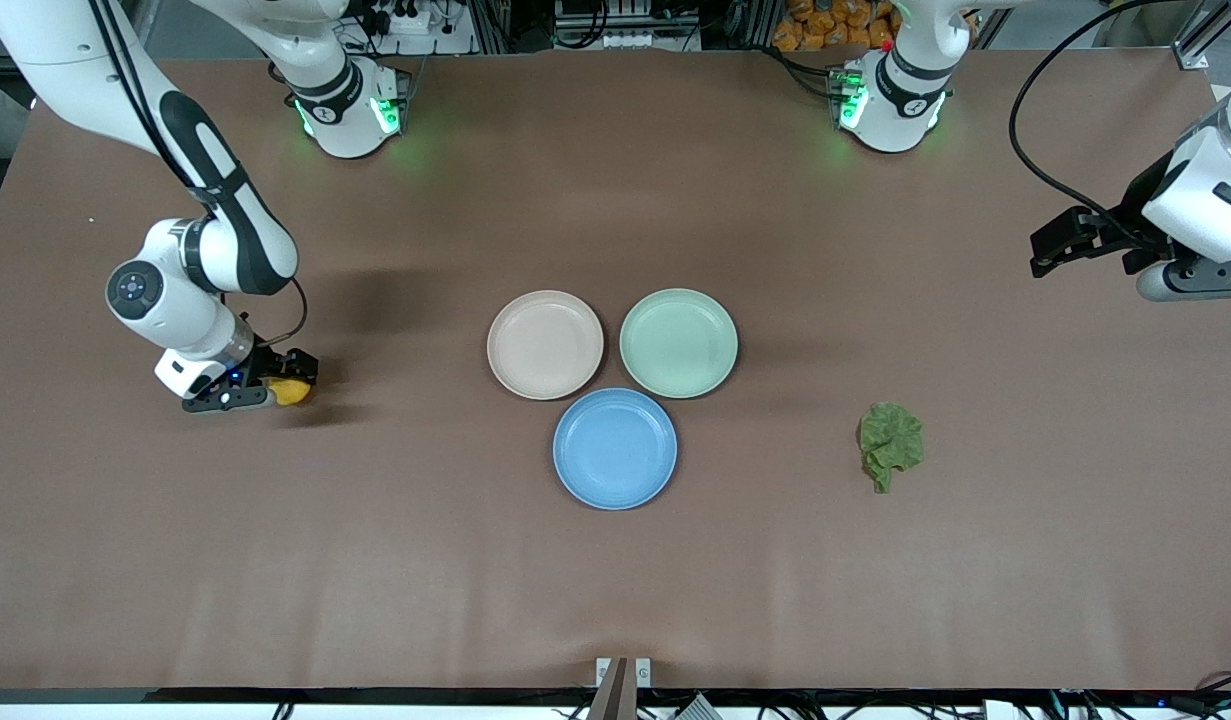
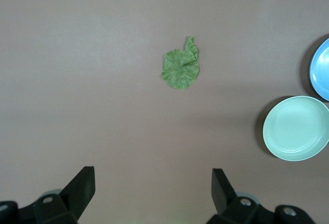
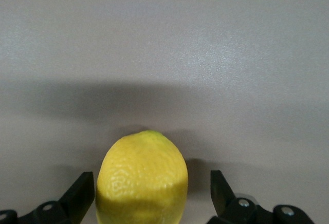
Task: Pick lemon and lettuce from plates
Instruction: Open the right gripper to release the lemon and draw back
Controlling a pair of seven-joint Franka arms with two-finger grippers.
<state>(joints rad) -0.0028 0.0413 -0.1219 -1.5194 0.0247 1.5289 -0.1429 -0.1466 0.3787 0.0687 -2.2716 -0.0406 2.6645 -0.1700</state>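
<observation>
The lemon (image 1: pixel 294 392) lies on the brown table toward the right arm's end, away from the plates. My right gripper (image 1: pixel 280 385) is low at the table, open, with the lemon (image 3: pixel 142 180) between its fingers. The lettuce (image 1: pixel 890 445) lies on the table toward the left arm's end; it also shows in the left wrist view (image 2: pixel 181 67). My left gripper (image 1: pixel 1043 255) is open and empty, up in the air over the table's edge at the left arm's end. The beige-pink plate (image 1: pixel 545 345) and the mint green plate (image 1: pixel 678 343) stand side by side at mid-table, both empty.
A bright blue plate (image 1: pixel 615 448), empty, touches both plates on the side nearer the front camera. The left wrist view shows the mint plate (image 2: pixel 297 128) and part of the blue plate (image 2: pixel 321 70). The arm bases stand at the table's back edge.
</observation>
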